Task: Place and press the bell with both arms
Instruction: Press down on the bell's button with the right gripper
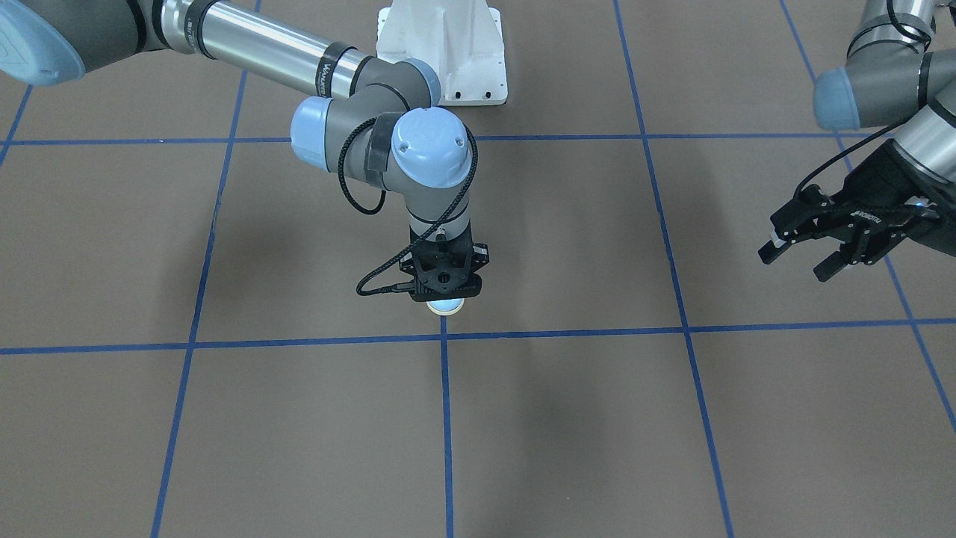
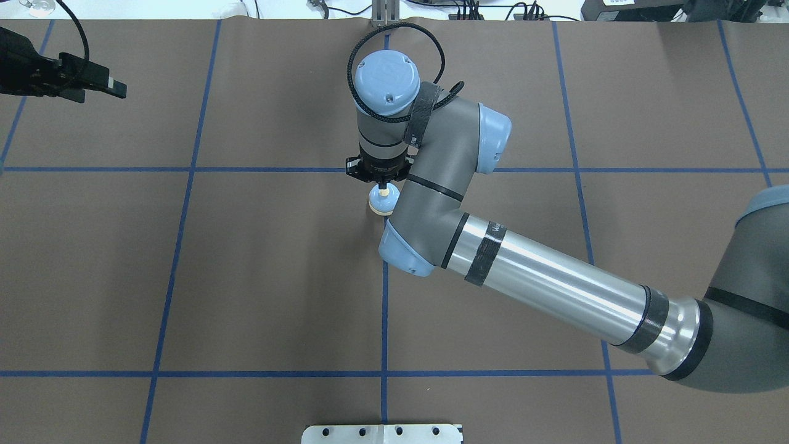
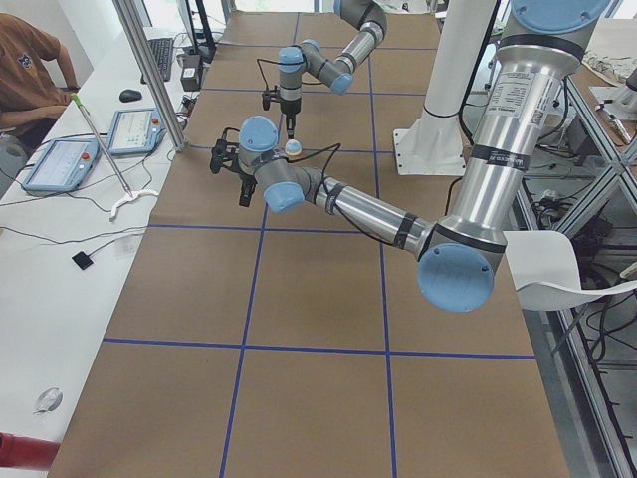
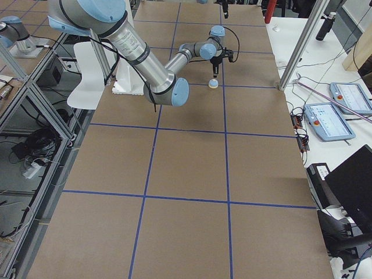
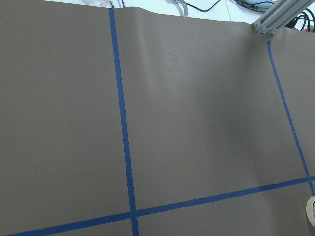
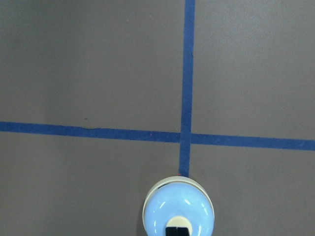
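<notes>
So the right gripper (image 2: 384,184) has its two fingers pinched together into one narrow tip with nothing between them. It points straight down right over the cream button of the bell (image 2: 382,200). In the wrist view the black tip overlaps the button, but I honestly can't tell if it's touching or just above it. The bell stands upright on the brown table cover (image 1: 597,433). It's on a blue tape line, with the tape crossing (image 1: 445,336) just beside it on the side away from the robot.

There's white lettering on a black band of the right arm (image 2: 542,277), too small for me to read. That arm stretches long and low toward the bell, then bends at the wrist joints, so the last link stands vertical above it.

Well apart from the bell, off to the robot's left, the left gripper (image 1: 798,260) hangs above the table, empty, fingers spread wide. It has tiny white print on its body that I can't read either. The left arm (image 1: 874,90) is folded back and tilts the gripper down at an angle.

Farther back from the bell, on the robot's side, is the white bolted pedestal (image 1: 442,52).
</notes>
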Tool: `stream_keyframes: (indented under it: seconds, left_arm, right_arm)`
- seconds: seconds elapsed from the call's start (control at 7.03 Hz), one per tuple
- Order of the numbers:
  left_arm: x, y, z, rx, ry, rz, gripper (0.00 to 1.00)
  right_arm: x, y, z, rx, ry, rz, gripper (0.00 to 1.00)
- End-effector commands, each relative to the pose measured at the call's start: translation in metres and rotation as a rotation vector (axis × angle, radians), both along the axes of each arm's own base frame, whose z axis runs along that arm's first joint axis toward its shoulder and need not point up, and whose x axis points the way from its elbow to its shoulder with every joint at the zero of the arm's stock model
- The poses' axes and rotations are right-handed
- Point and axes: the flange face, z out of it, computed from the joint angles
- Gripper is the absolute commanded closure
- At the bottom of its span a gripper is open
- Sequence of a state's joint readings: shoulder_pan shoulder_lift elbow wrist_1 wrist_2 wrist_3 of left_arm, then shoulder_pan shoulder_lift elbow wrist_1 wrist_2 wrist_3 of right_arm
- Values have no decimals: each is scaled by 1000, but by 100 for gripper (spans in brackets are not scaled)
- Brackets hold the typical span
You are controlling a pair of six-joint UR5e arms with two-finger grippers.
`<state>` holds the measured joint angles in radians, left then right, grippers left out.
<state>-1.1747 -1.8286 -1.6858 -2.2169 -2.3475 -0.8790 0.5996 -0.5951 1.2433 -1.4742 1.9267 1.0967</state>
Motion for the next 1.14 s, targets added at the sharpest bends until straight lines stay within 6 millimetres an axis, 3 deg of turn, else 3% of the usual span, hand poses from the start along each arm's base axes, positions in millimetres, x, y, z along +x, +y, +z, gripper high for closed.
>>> stream_keyframes:
  seconds: [0.0,0.57,1.0]
  left_arm:
    - [0,0,0,1,1,1,0]
    - [-3,-1,0,1,1,-4,0]
    - [-3,0,-1,2,2,-4,0]
  right_arm:
    - [-3,-2,7,-8,14,1,100]
    - [-16,5,22,-20,36,-13,100]
    - [-15,3,11,-11,24,-12,100]
